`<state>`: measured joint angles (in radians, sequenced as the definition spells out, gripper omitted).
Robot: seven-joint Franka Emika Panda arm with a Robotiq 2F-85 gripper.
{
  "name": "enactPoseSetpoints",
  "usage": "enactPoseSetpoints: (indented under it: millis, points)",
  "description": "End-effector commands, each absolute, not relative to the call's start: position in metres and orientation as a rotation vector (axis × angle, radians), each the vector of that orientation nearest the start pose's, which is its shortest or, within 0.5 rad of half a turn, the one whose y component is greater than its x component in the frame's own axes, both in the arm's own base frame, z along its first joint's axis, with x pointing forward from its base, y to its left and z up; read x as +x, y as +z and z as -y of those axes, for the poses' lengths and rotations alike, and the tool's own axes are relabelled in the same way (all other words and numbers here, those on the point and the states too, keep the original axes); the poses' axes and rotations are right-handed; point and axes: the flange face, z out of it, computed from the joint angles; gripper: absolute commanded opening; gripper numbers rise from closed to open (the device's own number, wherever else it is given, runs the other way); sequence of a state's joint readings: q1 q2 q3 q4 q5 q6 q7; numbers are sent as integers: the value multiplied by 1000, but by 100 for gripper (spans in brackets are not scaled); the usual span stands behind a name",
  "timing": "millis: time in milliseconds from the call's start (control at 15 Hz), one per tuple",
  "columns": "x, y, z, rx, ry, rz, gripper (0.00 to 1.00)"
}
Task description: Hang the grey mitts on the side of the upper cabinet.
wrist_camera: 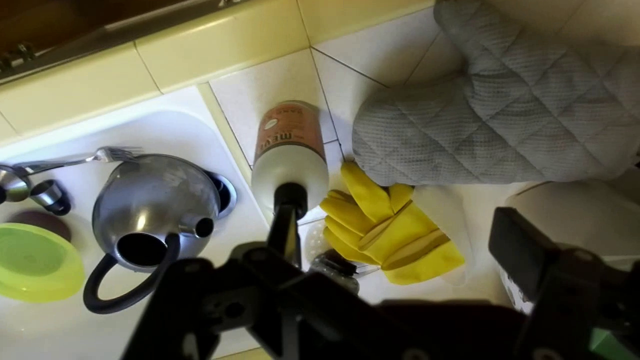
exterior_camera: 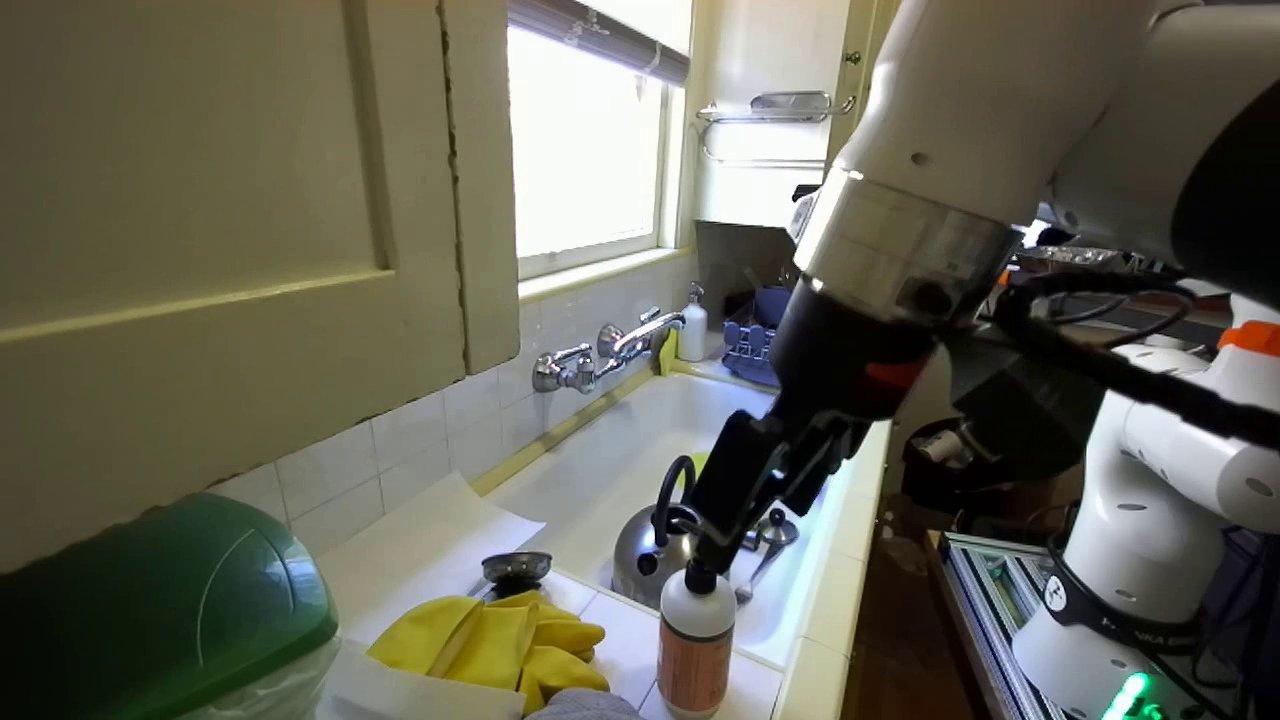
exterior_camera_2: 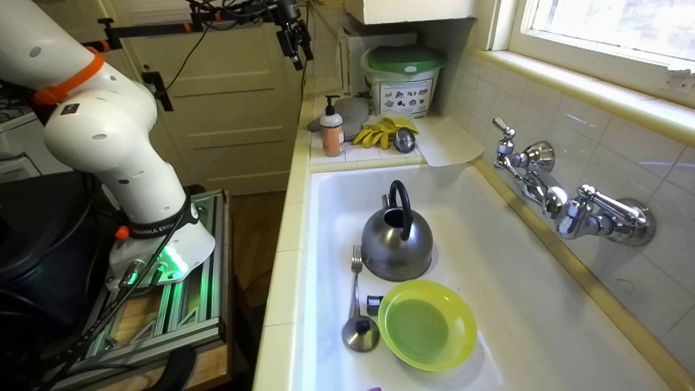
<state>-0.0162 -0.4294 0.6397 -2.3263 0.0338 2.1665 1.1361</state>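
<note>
The grey mitts [wrist_camera: 500, 115] lie on the tiled counter; one quilted mitt with a thumb lobe shows at the upper right of the wrist view. Grey fabric also shows in both exterior views [exterior_camera: 585, 706] [exterior_camera_2: 353, 115], cut off at the bottom edge or partly behind the soap bottle. I cannot tell whether a second mitt lies there. The upper cabinet [exterior_camera: 200, 180] is cream, with its narrow side edge by the window; its underside corner shows in an exterior view [exterior_camera_2: 410, 10]. My gripper [wrist_camera: 392, 242] is open and empty, above the counter, apart from the mitts; it shows in both exterior views [exterior_camera: 757, 530] [exterior_camera_2: 303, 61].
A soap bottle [exterior_camera_2: 332, 136] with a black pump stands by the sink [exterior_camera_2: 488, 260]. Yellow gloves [wrist_camera: 395, 230] and a metal strainer [exterior_camera_2: 405, 140] lie beside it. A green-lidded bin [exterior_camera_2: 404, 87] stands under the cabinet. The sink holds a kettle [exterior_camera_2: 397, 244] and a yellow-green bowl [exterior_camera_2: 461, 326].
</note>
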Motion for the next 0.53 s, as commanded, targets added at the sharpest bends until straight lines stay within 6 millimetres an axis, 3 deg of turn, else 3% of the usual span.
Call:
enactPoseSetpoints:
  millis: [0, 333, 400, 467]
  points:
    - [398, 462, -319, -3004, -448, -850, 100]
    - [428, 424, -353, -3077, -357, -773, 100]
    - [415, 436, -333, -3072, -391, -773, 100]
    - [420, 430, -340, -3075, -369, -761, 100]
